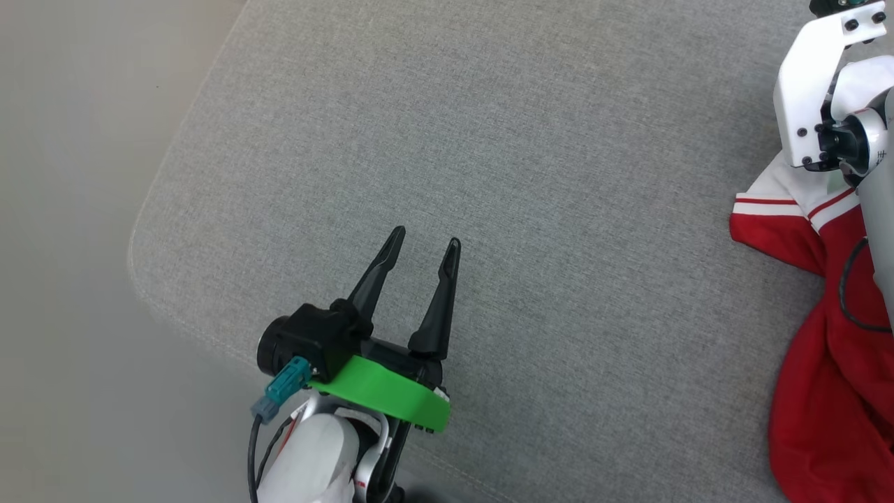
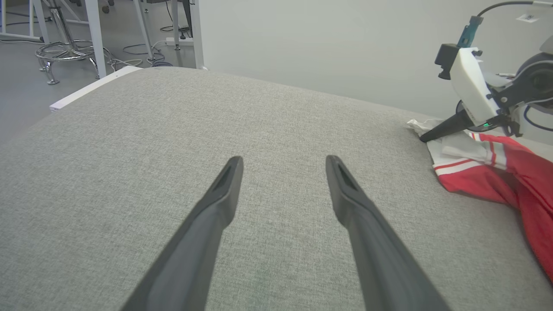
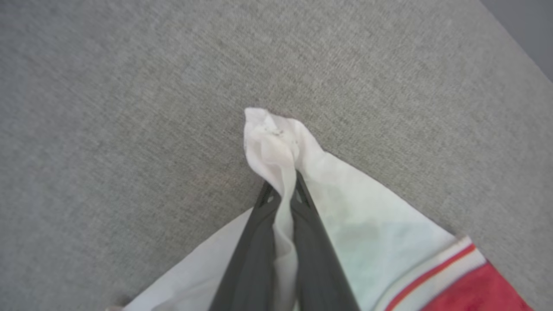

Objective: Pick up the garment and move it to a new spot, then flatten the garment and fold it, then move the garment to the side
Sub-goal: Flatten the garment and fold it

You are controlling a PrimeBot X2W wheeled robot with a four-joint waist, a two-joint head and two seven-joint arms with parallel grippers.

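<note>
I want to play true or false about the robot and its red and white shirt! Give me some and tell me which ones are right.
1. The right claw is pinching a white bit of the shirt. True.
2. The left claw is holding the shirt too. False: it is open over the bare grey cushion, apart from the shirt.
3. The shirt is blue. False: it is red and white with striped trim.
4. The shirt lies on the grey cushion. True.
</note>
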